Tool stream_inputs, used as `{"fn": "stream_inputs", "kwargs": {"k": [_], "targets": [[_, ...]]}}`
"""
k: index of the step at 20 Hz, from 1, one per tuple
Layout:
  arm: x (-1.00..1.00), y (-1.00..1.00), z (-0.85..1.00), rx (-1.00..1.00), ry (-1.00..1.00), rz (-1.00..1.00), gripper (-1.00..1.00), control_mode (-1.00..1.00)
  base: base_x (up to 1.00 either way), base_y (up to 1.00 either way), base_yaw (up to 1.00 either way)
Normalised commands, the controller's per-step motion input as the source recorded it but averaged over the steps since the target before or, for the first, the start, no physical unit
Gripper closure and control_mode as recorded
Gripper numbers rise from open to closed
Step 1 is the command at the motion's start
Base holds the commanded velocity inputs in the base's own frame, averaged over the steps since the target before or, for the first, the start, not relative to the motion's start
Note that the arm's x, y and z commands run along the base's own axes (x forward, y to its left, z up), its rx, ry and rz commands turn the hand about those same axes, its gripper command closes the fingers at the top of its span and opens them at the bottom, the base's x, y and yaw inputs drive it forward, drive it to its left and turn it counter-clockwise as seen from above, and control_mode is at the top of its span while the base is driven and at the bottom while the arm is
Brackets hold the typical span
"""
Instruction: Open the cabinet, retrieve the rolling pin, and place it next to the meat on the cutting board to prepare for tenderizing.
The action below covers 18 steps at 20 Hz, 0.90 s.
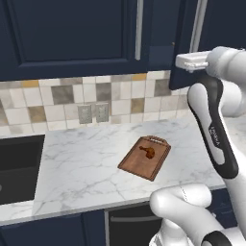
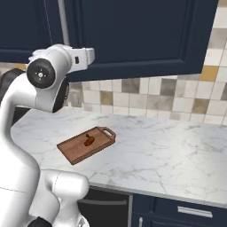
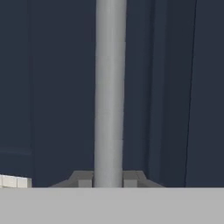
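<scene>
Between gripper [image 3: 108, 180] fingertips, seemingly: cabinet [image 3: 52, 87] handle [image 3: 109, 87].

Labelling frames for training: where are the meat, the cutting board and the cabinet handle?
meat [image 1: 149, 153], left base view, its middle.
cutting board [image 2: 72, 151], right base view, bare wood.
cabinet handle [image 3: 110, 87], hand view, mid-bar.

My arm [image 2: 26, 133] rises at lower left, its wrist lifted to the bottom edge of the cabinet [image 2: 133, 35], just beside a vertical silver bar handle [image 2: 63, 22]. On the marble counter [image 2: 168, 150] lies the cutting board [image 2: 73, 150], set diagonally, arched handle toward the tiled backsplash [image 2: 168, 97]. The meat [image 2: 89, 141] rests on the board near its handle end.
</scene>
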Motion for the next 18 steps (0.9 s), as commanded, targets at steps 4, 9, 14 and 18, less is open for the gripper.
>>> {"fn": "stream_inputs", "kwargs": {"k": [4,9,14,18], "targets": [[-0.31,-0.07,-0.15,0.03,0.0,0.0,1.0,-1.0,0.0,0.0,0.0],[-0.4,-0.06,-0.15,0.01,0.0,0.0,1.0,-1.0,0.0,0.0,0.0],[-0.47,-0.22,-0.14,0.0,0.0,0.01,1.0,-1.0,0.0,0.0,0.0],[-0.3,-0.42,-0.22,0.0,0.01,0.04,1.0,-1.0,0.0,0.0,0.0]]}}
